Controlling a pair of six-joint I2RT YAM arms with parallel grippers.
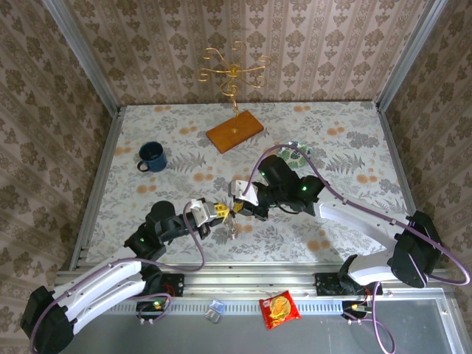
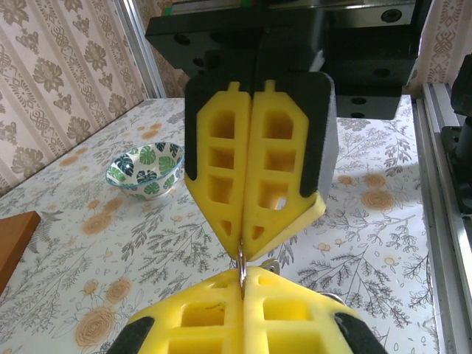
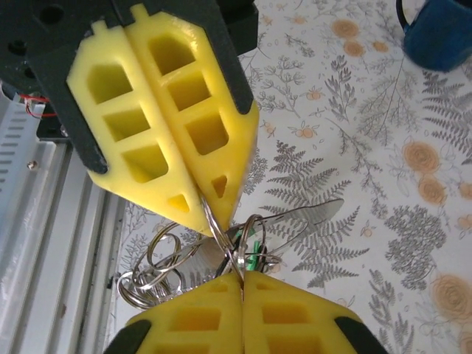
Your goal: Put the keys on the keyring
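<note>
1. The left gripper (image 1: 216, 212) and right gripper (image 1: 237, 204) meet tip to tip over the middle of the table (image 1: 354, 140). Each has its jaws pressed tight on the same thin wire keyring (image 3: 214, 230), which stands edge-on in the seam between them
2. Seen from the right wrist, the green-headed key (image 3: 254, 255) sits just beside the right gripper's tips, touching the ring wire. A key blade (image 3: 318, 214) lies with its long axis pointing away from the fingers, out over open table. I cannot make out a black head for certain
3. A tangle of loose rings (image 3: 158, 265) hangs on the other side of the tips, toward the rail (image 3: 44, 221)
4. Neither arm is nearer, since both hold the ring. I'd judge any threading has to run along the ring's curve, across the seam of the jaws
5. The mug (image 1: 151, 156), bowl (image 2: 144, 169) and wooden stand (image 1: 234, 133) are all well apart from the pinch, beyond the fingertips. The rail is the nearer edge
</note>
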